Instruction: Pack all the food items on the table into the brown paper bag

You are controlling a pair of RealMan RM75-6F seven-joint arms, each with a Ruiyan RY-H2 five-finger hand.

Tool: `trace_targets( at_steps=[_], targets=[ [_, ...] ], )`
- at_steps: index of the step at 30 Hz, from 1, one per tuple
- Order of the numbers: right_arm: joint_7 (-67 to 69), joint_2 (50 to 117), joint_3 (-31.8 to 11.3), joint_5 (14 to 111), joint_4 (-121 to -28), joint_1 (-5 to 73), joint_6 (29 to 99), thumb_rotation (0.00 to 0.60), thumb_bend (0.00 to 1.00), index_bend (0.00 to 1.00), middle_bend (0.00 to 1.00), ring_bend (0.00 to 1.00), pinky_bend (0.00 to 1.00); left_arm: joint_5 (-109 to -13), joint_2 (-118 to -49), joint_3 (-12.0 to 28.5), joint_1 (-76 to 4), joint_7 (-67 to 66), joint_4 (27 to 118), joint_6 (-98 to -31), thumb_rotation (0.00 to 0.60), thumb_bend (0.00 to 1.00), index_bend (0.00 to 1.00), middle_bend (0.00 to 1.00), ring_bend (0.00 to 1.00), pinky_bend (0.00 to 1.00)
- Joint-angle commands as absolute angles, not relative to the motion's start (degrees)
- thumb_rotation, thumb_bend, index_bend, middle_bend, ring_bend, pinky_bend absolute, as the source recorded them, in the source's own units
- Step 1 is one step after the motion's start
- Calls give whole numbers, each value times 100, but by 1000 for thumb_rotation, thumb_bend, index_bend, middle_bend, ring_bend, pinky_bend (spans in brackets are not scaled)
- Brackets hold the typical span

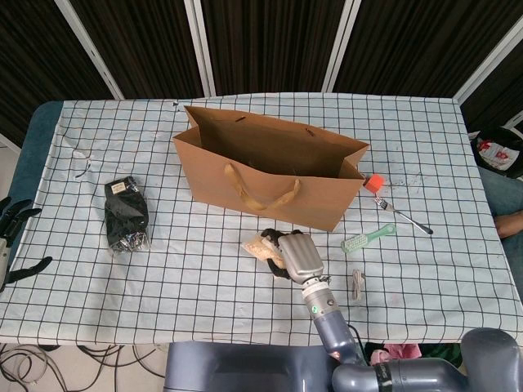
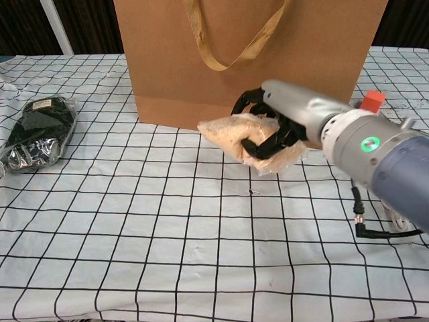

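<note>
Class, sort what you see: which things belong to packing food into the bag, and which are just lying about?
Belonging to the job:
tall brown paper bag
clear packet of beige grains, held by the right robot hand
black packet

Lying about:
green brush
metal fork
orange block

We see a table (image 1: 98,282) under a white black-gridded cloth (image 1: 445,147), and behind it dark slatted panels (image 1: 270,45) split by pale frame strips (image 1: 198,45).

Left hand (image 1: 12,241) cut by frame edge, perhaps open; bag (image 1: 270,163) interior hidden.
</note>
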State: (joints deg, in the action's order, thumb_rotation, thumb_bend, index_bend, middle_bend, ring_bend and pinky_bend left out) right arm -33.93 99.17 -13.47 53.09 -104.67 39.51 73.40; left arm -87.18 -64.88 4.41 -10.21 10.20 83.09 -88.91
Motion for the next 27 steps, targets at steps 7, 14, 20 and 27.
trace_targets(
  at_steps=[7,14,20,27],
  targets=[
    [-2598,7625,-1480,6765,-13039,2969,8334,600,422,330,429,522,353,-8732,-6549,440,-1034,857,8326,-8814,600,83,219,127,7,51],
    [-2078,6487,-2324,6701,-13373,2835,8476,600,413,331,423,515,353,-8722,-6563,447,-1034,798,8353,-8763,600,83,219,127,7,51],
    [-1825,5875,-3286,5681,-12930,3251,8059,600,406,332,419,511,353,-8722,-6559,452,-1033,791,8365,-8738,600,82,218,126,7,51],
    [-1641,5650,-3907,4409,-11946,4105,7084,600,403,344,419,509,354,-8694,-6543,488,-1017,824,8366,-8749,600,83,218,125,7,51]
  ],
)
